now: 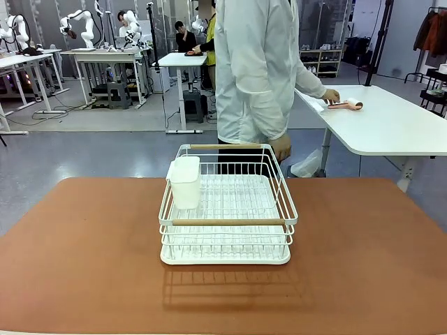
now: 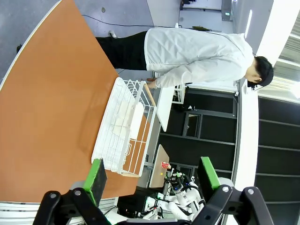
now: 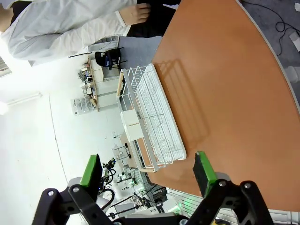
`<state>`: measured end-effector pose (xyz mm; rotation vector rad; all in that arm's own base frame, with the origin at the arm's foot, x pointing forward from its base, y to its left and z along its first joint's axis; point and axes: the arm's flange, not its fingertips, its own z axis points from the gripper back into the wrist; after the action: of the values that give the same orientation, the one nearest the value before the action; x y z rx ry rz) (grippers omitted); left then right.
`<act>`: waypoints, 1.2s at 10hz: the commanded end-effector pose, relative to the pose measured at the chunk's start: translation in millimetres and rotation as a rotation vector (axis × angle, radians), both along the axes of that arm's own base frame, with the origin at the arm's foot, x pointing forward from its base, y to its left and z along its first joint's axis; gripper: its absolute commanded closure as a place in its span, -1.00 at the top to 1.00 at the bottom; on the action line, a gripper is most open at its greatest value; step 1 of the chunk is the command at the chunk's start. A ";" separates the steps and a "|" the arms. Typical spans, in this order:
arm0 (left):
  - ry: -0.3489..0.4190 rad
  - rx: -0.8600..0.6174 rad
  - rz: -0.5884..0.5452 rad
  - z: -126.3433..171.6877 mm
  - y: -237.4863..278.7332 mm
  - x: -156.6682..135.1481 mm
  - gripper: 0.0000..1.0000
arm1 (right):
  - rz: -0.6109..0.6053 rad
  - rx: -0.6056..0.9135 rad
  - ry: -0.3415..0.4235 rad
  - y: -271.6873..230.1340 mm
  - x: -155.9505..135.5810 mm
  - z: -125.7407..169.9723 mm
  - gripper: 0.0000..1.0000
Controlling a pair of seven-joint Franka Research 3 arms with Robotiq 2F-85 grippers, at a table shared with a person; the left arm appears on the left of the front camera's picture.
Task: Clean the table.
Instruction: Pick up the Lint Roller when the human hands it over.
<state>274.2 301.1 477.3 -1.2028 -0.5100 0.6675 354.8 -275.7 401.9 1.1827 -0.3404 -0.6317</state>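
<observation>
On terracotta table [image 1: 363,265], white wire rack [image 1: 230,222], white cup [image 1: 185,183] inside

Wire rack [image 1: 228,222] at centre of table [image 1: 370,265]; bare top either side

The left gripper [image 2: 151,160] is cut by the bottom edge just below its knuckles, so its body and wrist are out of sight. The right gripper [image 3: 146,154] is cut the same way. Ahead of the left fingers the table [image 2: 47,93] runs off the picture's left edge; ahead of the right fingers it runs off the right edge. Far past the left fingertips, beyond the wire rack [image 2: 117,136], a small red thing [image 2: 164,165] is too small to tell. Across the table from both grippers, the person [image 1: 255,70] is cut off at the top edge and the legs are hidden behind the rack and table. A pinkish thing [image 1: 347,105] by the person's hand [image 1: 332,95] on the white table [image 1: 391,125] is too small to name. The inside of the white cup [image 1: 186,181] is hidden.
</observation>
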 end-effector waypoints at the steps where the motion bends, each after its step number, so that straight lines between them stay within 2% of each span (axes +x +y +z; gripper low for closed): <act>1: -0.026 -0.005 -0.006 2.5 1.6 -2.3 1.00 | -0.005 0.017 0.008 2.6 -1.5 4.9 1.00; 12: -0.026 -0.005 -0.006 2.5 1.6 -2.3 1.00 | -0.005 0.017 0.008 2.6 -1.5 4.9 1.00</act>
<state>274.0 301.1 477.4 -1.2034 -0.5096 0.6671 355.1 -275.3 401.9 1.1825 -0.3398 -0.6309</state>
